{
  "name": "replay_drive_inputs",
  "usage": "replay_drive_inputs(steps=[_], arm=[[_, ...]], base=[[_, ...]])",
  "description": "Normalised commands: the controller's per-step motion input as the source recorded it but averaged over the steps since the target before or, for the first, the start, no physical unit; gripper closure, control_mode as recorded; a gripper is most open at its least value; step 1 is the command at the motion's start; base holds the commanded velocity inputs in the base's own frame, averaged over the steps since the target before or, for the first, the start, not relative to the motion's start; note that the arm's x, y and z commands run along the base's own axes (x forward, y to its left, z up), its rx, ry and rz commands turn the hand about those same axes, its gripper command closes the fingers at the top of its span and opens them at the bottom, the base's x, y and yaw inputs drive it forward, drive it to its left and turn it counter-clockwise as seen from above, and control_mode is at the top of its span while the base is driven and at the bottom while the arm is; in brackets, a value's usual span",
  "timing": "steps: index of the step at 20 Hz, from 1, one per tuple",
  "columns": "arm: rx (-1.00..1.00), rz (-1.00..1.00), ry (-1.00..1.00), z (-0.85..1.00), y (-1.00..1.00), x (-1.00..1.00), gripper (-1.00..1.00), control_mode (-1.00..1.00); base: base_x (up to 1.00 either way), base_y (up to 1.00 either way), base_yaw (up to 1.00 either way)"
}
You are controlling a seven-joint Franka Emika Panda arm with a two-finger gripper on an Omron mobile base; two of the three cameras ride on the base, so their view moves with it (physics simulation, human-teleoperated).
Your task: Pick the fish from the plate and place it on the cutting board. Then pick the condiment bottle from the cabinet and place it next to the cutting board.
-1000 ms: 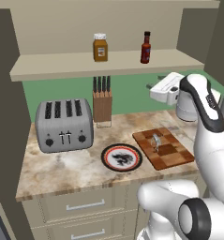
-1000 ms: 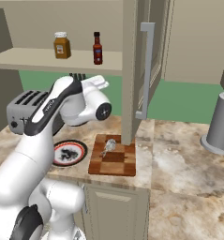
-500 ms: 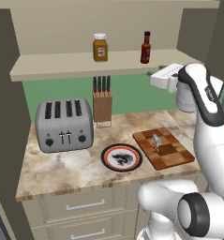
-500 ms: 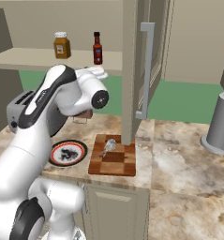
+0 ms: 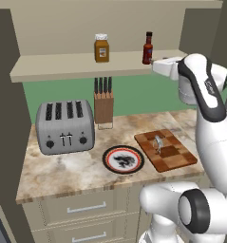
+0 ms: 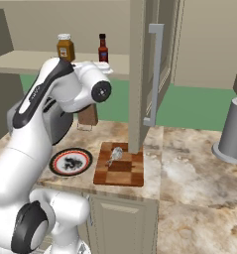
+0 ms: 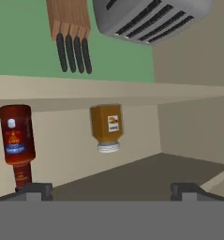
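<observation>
I have the arm raised to shelf height, and the gripper [image 5: 155, 65] sits at the front edge of the cabinet [image 5: 62, 66] shelf, just beside the condiment bottle [image 5: 147, 48] and a little in front of it. In the hand view the camera is rolled over, so the scene reads upside down: the bottle [image 7: 17, 140] hangs at the left with its neck toward my left fingertip [image 7: 33, 190], and the amber jar [image 7: 107, 127] with its white lid stands further along the shelf, apart from the bottle. The jaws stand wide apart with nothing between them; the two tips sit at opposite sides of the hand view, and whether the left tip touches the bottle I cannot tell. From the right base view the bottle [image 6: 103, 48] and jar [image 6: 65, 47] stand upright on the shelf behind the arm's wrist. Down on the marble counter [image 5: 62, 175], the fish [image 5: 158, 142] lies on the cutting board [image 5: 174, 159], toward its back half, and the plate [image 5: 123, 159] sits just left of the board with its speckled centre bare. A grey toaster [image 5: 65, 126] stands at the counter's left, with a wooden knife block [image 5: 104, 105] between it and the board, against the green wall.
</observation>
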Motion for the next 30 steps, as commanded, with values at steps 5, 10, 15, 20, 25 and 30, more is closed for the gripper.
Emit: replay_drive_inputs(steps=[5,10,15,20,25,30], arm=[[0.10,-0.04,0.07,0.33,0.00,0.00,-1.00,-1.00],[0.10,-0.02,0.02,0.18,0.00,0.06,-1.00,-1.00],[0.03,0.00,0.00,0.13,0.00,0.07,-1.00,-1.00],[0.00,0.00,0.00,0.24,0.00,0.01,-1.00,-1.00],[-0.06,0.00,0.00,0.23,0.00,0.00,-1.00,-1.00],[-0.09,0.00,0.00,0.04,0.00,0.00,-1.00,-1.00]], base=[[0.00,0.00,0.00],[0.00,0.00,0.00],[0.00,0.00,0.00],[0.00,0.00,0.00],[0.00,0.00,0.00],[0.00,0.00,0.00]])
